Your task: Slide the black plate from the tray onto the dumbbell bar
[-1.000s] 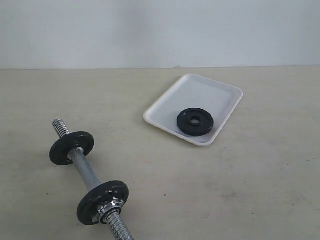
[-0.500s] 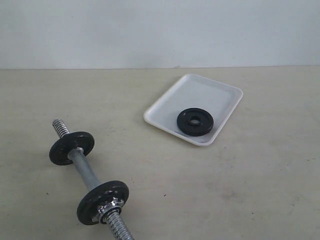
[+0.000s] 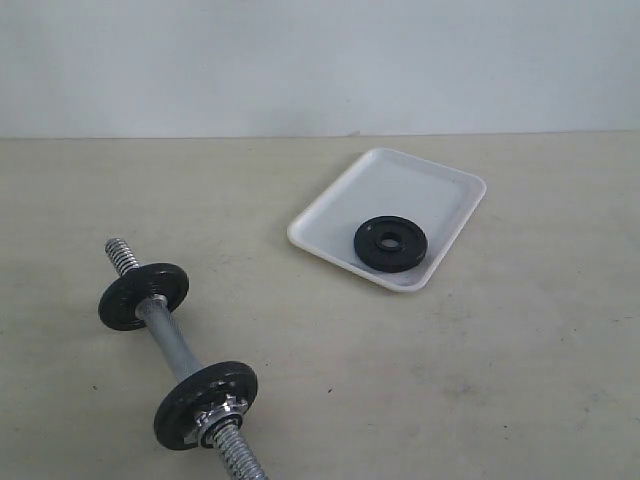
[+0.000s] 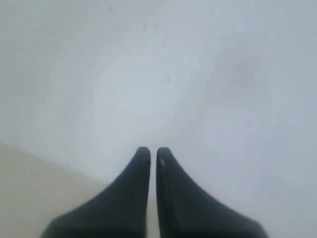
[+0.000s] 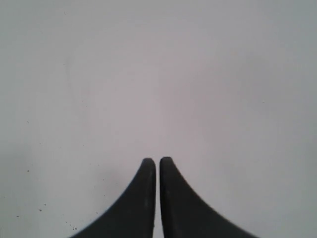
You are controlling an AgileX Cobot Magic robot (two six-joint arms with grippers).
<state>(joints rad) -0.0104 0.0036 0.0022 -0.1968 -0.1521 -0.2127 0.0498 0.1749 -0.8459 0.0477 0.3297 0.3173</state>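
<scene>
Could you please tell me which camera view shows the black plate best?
The exterior view: there the black plate lies whole and unobstructed, flat in the tray. Neither wrist view shows any part of it.

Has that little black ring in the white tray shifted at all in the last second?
No. The black plate lies in the same spot near the tray's near rim, just as far from its corners as before.

Light was soft and diffuse; only faint shadows lay under the tray (image 3: 400, 185) and the dumbbell bar (image 3: 175, 342), whose chrome showed small glints. In both wrist views the left gripper (image 4: 153, 150) and right gripper (image 5: 157, 161) appeared soft-edged, the pale surface (image 5: 158, 74) beyond their tips featureless and unfocused.
</scene>
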